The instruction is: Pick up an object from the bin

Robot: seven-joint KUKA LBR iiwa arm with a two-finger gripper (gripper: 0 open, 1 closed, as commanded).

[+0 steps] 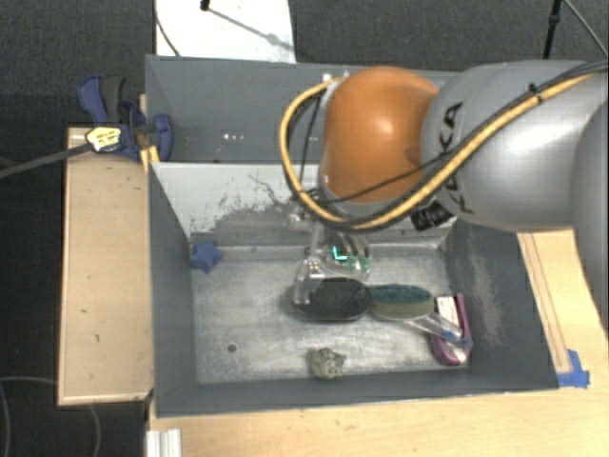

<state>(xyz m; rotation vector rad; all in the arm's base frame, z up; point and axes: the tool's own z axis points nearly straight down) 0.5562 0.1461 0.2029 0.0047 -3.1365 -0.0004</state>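
The grey metal bin (238, 331) has a flat, scuffed floor enclosed by sloping walls; five loose things lie on that floor; a blue star-shaped thing lies by the left wall, near the back; a black oval thing (335, 302) rests near the middle; a dark green oval pad (401, 300) lies just to its right, seemingly touching it; a purple and white packet (453, 331) lies against the right wall, close by the green pad; a small grey-brown lump (327, 362) sits apart, near the front wall.
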